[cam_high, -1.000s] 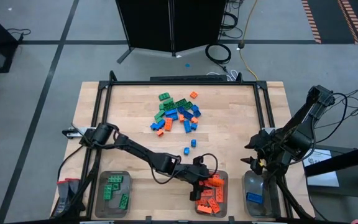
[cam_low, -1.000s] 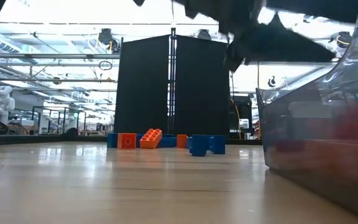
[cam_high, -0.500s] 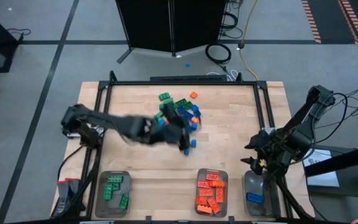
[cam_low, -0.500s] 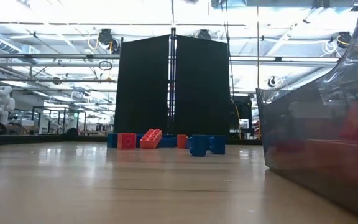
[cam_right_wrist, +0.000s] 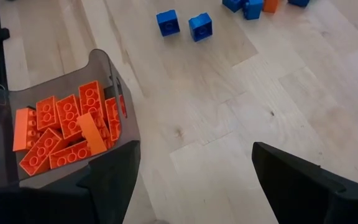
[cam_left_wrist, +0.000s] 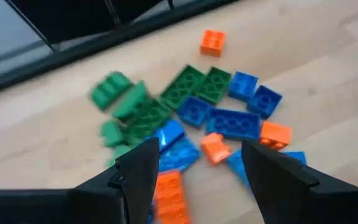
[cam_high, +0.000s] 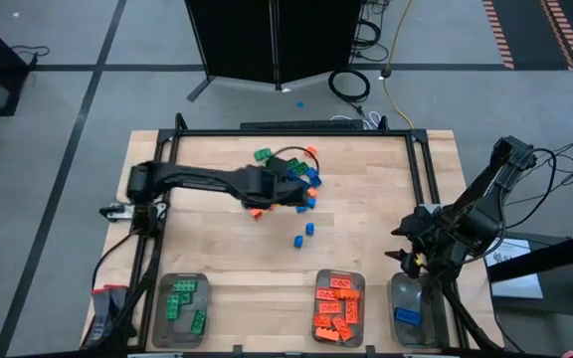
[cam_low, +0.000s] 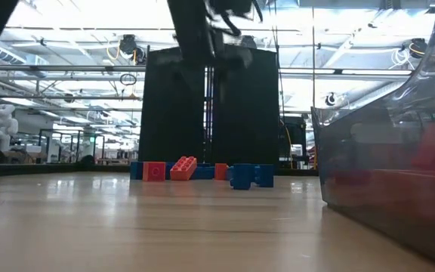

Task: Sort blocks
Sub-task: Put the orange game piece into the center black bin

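A pile of green, blue and orange blocks (cam_high: 285, 171) lies on the wooden table's far middle; in the left wrist view the pile (cam_left_wrist: 210, 112) spreads out ahead of the fingers. My left gripper (cam_high: 294, 191) hovers over the pile's near side, open (cam_left_wrist: 197, 165), with nothing between its fingers. Two blue blocks (cam_high: 303, 235) lie alone nearer the middle of the table. My right gripper (cam_high: 411, 254) waits open (cam_right_wrist: 194, 180) at the right, above the table beside the orange tray (cam_right_wrist: 73, 124).
Three clear trays stand along the near edge: one with green blocks (cam_high: 181, 308), one with orange blocks (cam_high: 338, 306), one with a blue block (cam_high: 409, 310). A black frame rail (cam_high: 296, 130) borders the table's far side. The tray wall (cam_low: 384, 174) fills the low view's right.
My left gripper has swung from over the orange tray at the near edge toward the far edge, rising and turning about, and now stands over the pile. Its fingers stay apart. The blocks lie as before.
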`<state>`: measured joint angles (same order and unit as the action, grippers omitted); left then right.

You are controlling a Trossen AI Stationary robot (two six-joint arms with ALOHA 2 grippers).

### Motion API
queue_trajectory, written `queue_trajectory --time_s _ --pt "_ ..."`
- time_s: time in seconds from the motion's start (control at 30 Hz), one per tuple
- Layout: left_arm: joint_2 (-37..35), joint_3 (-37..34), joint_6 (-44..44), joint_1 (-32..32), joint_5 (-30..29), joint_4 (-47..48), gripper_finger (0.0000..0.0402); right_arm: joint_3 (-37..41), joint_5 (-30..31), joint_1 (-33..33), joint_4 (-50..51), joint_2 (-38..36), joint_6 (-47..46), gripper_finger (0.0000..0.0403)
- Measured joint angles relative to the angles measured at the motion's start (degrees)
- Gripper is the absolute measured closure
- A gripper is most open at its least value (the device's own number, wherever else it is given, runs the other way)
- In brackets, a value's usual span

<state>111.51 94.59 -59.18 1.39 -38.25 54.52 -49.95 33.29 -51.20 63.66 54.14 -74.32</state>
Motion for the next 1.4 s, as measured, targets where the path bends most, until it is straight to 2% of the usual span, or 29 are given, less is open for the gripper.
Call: queue_trajectory --time_s 0.13,0.23,0.43,0.77,1.0,1.4 --pt "5.64 -0.13 -2.53 0.63 3.24 0.33 0.0171 0.00 -0.21 0.00 -0.01 -0.01 -0.02 0.0099" --pt "7.32 -0.12 -3.55 0.41 4.72 1.51 0.0171 0.00 -0.23 0.00 -0.02 -0.01 -0.46 0.0099" --pt "8.08 -0.09 -3.56 0.73 5.16 4.89 0.0171 0.00 -0.27 0.00 -0.02 -0.01 -0.92 0.0099" --pt "7.30 -2.28 -0.12 3.84 13.54 11.57 0.0171 0.00 -0.30 0.00 -0.44 -0.01 -1.51 0.0099" --pt "4.57 -2.27 -0.39 3.89 14.02 8.79 0.0171 0.00 -0.26 0.00 -0.44 0.00 -1.45 0.0099" --pt "5.28 -2.23 -2.03 4.40 14.85 3.17 0.0171 0.00 -0.23 0.00 -0.37 -0.01 -0.01 0.0099"
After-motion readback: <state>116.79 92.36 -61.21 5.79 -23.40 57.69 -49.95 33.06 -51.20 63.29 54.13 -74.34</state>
